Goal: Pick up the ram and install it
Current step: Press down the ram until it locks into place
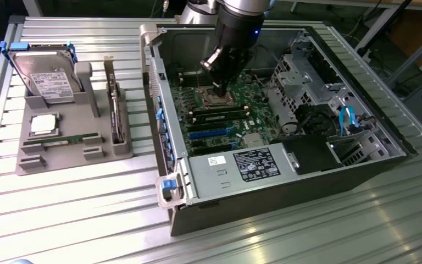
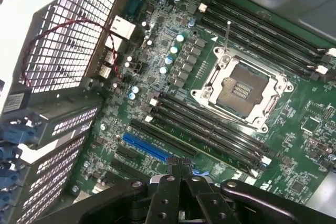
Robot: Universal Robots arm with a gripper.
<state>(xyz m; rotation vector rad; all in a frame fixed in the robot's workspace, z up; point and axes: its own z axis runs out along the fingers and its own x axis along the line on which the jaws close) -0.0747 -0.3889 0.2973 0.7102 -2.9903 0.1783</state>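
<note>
Both fingers of the pincer (image 2: 181, 165) are pressed together, holding nothing, above the motherboard (image 2: 210, 103).

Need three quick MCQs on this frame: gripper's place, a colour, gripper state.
1. Where is the gripper?
A) beside the case
B) inside the case, over the motherboard
C) beneath the case

2. In the wrist view, what colour is the long slot near the fingertips?
A) red
B) blue
C) yellow

3. What state is the gripper in?
A) shut, holding nothing
B) wide open
C) shut on a stick

Answers:
1 B: the exterior view shows the arm reaching down into the open case, near the processor socket.
2 B: the slot is bright blue against the green board.
3 A: the fingertips meet in the wrist view with nothing between them.
</note>
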